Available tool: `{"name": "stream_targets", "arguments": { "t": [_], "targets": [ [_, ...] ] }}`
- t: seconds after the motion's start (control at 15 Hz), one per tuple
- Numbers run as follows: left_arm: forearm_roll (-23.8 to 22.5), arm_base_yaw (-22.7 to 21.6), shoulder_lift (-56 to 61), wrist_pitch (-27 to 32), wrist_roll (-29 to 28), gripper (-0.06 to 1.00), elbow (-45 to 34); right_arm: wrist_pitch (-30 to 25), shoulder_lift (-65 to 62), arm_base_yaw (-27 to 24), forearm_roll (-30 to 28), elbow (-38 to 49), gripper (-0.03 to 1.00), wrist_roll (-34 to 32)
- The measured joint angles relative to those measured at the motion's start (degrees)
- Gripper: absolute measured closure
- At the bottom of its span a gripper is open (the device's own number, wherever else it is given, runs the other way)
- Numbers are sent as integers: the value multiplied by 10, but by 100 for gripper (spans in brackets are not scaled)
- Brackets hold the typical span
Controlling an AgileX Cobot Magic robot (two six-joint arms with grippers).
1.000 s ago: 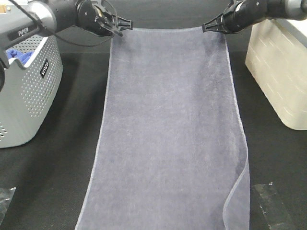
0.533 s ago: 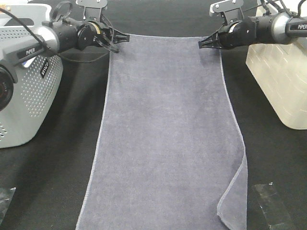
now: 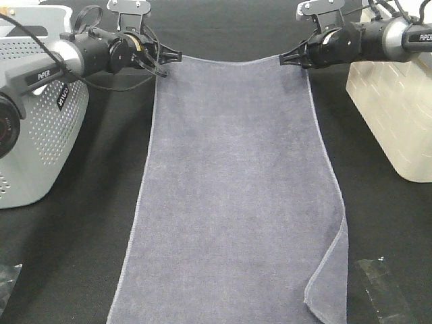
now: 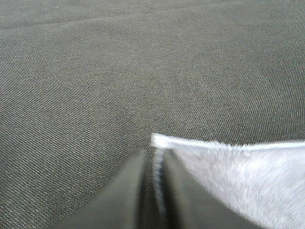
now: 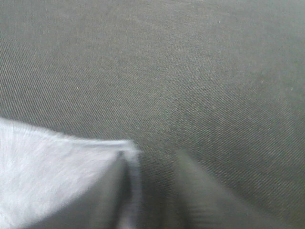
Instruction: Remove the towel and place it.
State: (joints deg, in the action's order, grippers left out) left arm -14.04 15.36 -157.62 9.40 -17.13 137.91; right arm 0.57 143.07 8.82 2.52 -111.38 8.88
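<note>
The grey-lavender towel (image 3: 236, 189) lies spread lengthwise on the black table, its near right corner folded over. My left gripper (image 3: 169, 59) is at the towel's far left corner. In the left wrist view it (image 4: 155, 155) is shut on the towel's (image 4: 238, 181) hem. My right gripper (image 3: 289, 59) is at the far right corner. In the right wrist view its (image 5: 155, 160) fingers stand apart, with the towel's (image 5: 57, 176) corner lying against one finger. The far edge sags between the two grippers.
A grey perforated basket (image 3: 40, 135) stands at the left edge, beside my left arm. A white bin (image 3: 398, 101) stands at the right. Clear plastic scraps lie at the near right (image 3: 385, 290) and near left (image 3: 7, 283).
The towel's far edge, straight half a second ago, now sags in the middle. Over the second both arms came down and the towel settled flatter, its near right corner folding over.
</note>
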Motion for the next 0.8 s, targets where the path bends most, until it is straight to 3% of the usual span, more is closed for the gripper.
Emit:
{"name": "stream_targets", "arguments": {
  "t": [0.2,0.47,0.8],
  "targets": [
    [13,0,0,18,-1,47,0,-2,0,0,20,0,47,0],
    [30,0,20,61,-1,41,0,-23,-6,0,29,0,33,0],
    [34,1,26,104,-1,18,0,-56,-29,0,30,0,21,0]
  ]
}}
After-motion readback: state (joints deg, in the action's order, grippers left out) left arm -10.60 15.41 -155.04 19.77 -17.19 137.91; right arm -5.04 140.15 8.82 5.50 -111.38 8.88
